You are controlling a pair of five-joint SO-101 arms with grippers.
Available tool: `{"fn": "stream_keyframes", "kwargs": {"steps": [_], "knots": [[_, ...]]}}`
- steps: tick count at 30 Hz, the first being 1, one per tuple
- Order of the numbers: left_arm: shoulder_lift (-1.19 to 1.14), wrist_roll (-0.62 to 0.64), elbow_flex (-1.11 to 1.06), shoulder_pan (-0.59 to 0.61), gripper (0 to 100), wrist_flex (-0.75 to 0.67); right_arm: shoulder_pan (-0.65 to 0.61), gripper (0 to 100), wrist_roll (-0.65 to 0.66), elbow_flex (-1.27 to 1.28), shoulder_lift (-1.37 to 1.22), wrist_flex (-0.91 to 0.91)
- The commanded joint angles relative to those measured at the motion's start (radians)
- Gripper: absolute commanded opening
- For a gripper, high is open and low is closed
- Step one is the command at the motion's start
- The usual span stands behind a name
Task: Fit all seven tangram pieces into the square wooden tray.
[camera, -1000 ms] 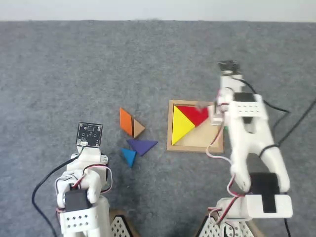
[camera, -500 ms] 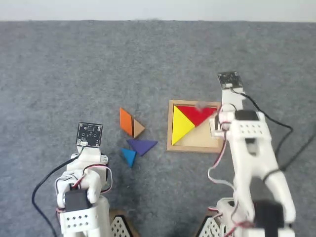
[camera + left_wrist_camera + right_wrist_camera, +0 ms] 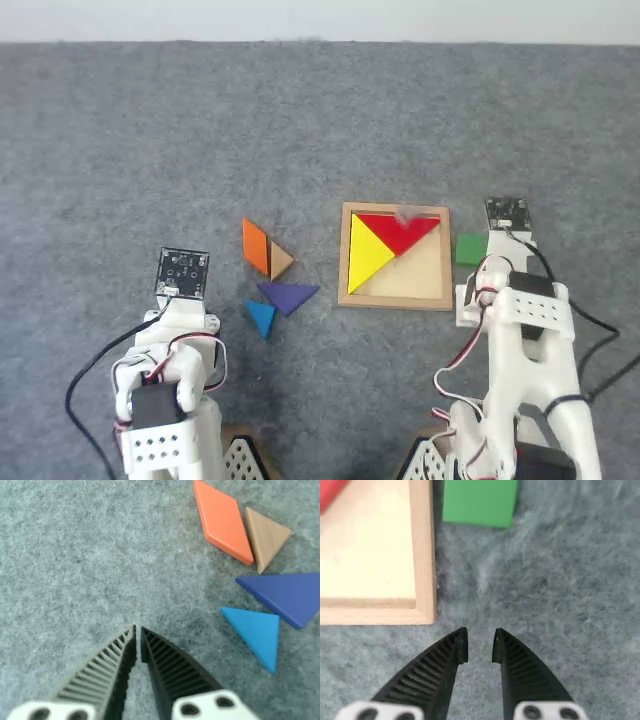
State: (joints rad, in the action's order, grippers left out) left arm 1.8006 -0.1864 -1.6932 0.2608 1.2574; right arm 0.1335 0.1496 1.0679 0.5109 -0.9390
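Now the red triangle (image 3: 398, 231) and yellow triangle (image 3: 365, 256) sit in the tray (image 3: 395, 303).

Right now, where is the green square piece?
In the high view, the green piece lies on the grey mat, just right of the wooden tray.

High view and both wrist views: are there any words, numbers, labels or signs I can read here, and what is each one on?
No readable text in any view.
green square, red triangle, yellow triangle: plain coloured faces, no print.
wooden tray: bare wood, no marks.
black board on the left arm's wrist: tiny specks, too small to read.
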Motion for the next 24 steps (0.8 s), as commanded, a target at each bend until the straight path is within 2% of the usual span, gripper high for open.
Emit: {"fn": "stream_keyframes", "kwargs": {"steps": [1,2,3,10,14,17,18,22,24], "knots": [[0.012,-0.402,0.010,0.011,2,-0.123,0.008,9.2,-0.017,0.002,0.044,0.030],[0.012,-0.448,0.024,0.021,2,-0.149,0.012,9.2,-0.017,0.002,0.044,0.030],[0.012,-0.439,0.058,0.026,2,-0.160,0.012,9.1,-0.017,0.002,0.044,0.031],[-0.089,-0.235,0.515,0.107,12,-0.074,0.012,9.1,-0.017,0.005,0.041,0.035],[-0.385,-0.204,0.776,0.104,12,0.051,0.012,8.7,-0.017,0.005,0.035,0.038],[-0.654,-0.203,0.932,0.064,12,0.130,0.013,0.2,-0.017,0.006,0.044,0.036],[-0.726,-0.206,0.978,0.041,12,0.158,0.015,0.7,-0.015,0.006,0.044,0.031],[-0.896,-0.184,1.124,-0.040,12,0.196,0.124,0.8,-0.018,0.014,0.045,0.056],[-0.962,-0.071,1.167,-0.051,12,0.192,0.236,0.6,-0.009,0.015,0.045,0.070]]}}
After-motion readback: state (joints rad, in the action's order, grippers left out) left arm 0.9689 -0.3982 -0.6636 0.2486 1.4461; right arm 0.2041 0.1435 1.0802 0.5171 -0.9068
